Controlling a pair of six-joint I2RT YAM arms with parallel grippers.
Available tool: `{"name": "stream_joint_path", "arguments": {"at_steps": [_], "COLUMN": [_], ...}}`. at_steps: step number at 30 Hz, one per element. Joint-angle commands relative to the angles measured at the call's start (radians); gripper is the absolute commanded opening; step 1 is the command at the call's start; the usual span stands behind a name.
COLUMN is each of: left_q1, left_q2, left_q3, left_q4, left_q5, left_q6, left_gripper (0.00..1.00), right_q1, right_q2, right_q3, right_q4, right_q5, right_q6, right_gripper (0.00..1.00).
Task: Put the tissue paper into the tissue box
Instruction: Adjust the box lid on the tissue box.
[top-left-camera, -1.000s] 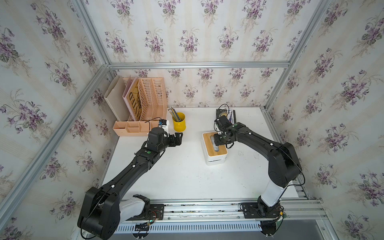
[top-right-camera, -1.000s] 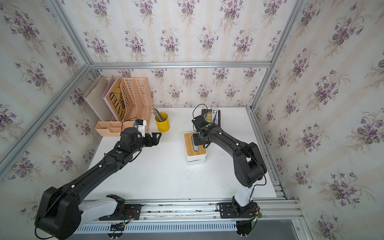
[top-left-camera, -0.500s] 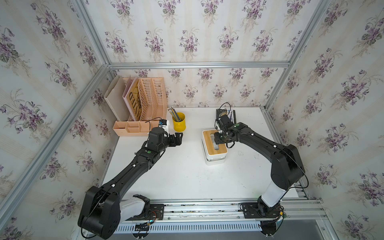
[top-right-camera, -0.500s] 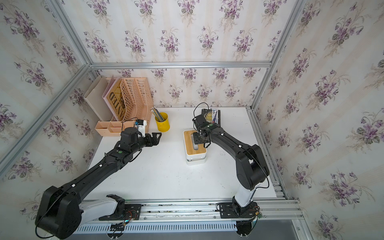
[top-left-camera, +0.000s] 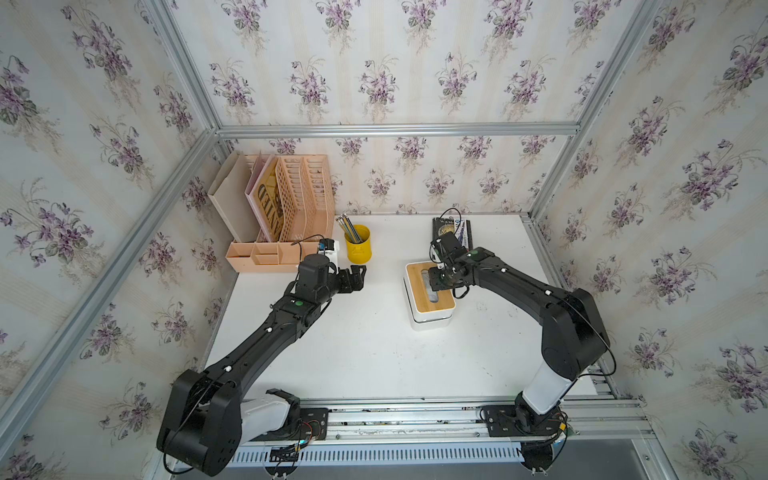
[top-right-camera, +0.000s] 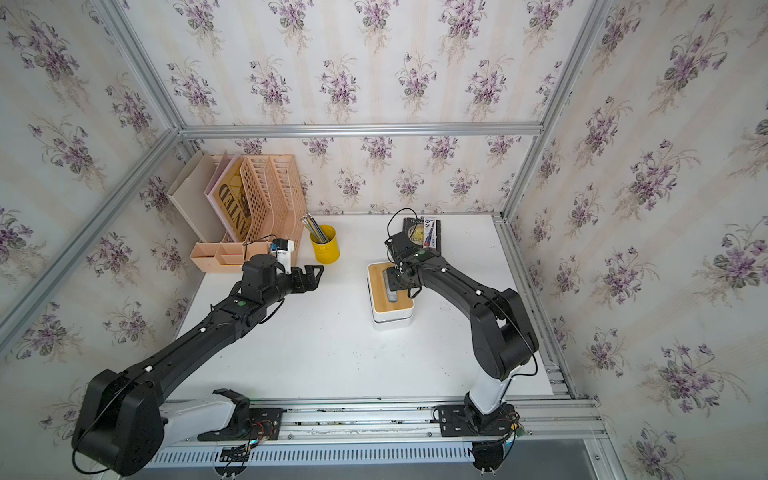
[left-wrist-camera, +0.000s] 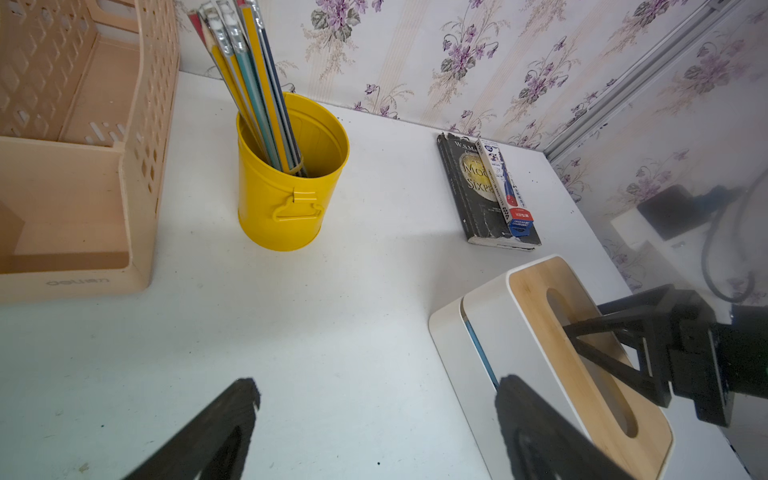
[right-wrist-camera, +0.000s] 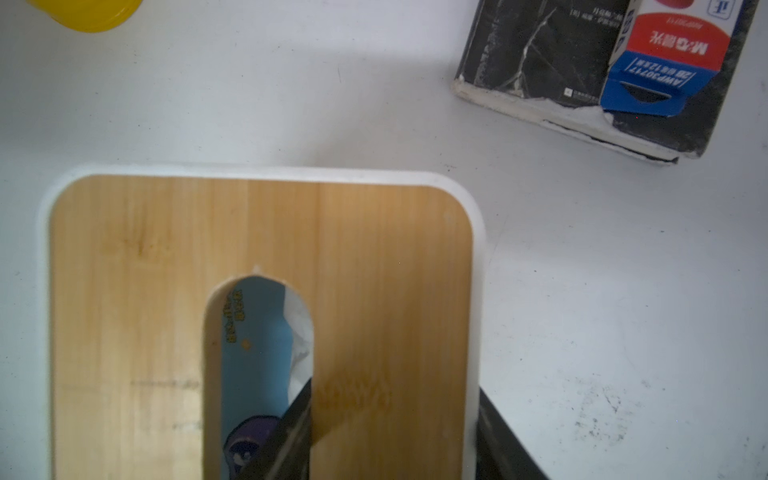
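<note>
Right gripper (right-wrist-camera: 395, 388) is hooked into the white-rimmed bamboo-wood lid (right-wrist-camera: 137, 291) of the white rounded-rectangular plastic tub (left-wrist-camera: 451, 349), and that is where trouble could start. The soft light-blue and white plastic pack of tissues (right-wrist-camera: 257, 332), dark round logo showing, lies inside the tub under the lid's oblong slot.

If the arm pulls away before the jaws part, the lid would likely come up with it or skew on the tub. The finger inside the slot lies close to the crumpled white tissue, so it may snag and drag paper out. In the left wrist view a thin blue line shows in the seam under the lid. It is probably the pack's edge, which could keep the lid from seating.

The jaws stand about half apart, one finger down through the slot and the other against the lid's outer rim, pinching the strip between. The left gripper (left-wrist-camera: 378, 388) hangs spread wide and empty over the white table (left-wrist-camera: 332, 311), just beside the tub.
</note>
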Motion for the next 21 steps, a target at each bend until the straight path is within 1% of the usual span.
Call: {"name": "stream_joint_path", "arguments": {"at_steps": [1,10,21], "left_q1": [0.001,0.000,0.000], "left_q2": [0.000,0.004,0.016], "left_q3": [0.009,0.011,0.018], "left_q4": [0.033,0.034,0.040], "left_q5": [0.012,0.015,0.041], "left_q6": [0.001,0.002,0.001], "left_gripper": [0.94,0.94,0.94], "right_q1": [-0.001,-0.001,-0.001], "right_q2": [0.007,0.019,-0.010], "right_q3": [-0.008,-0.029,0.001], "right_q4": [0.024,0.049,-0.004], "right_q5": [0.003,-0.006,-0.005], "right_q6": [0.003,0.005,-0.002], "right_gripper": [0.31,0.31,0.30]}}
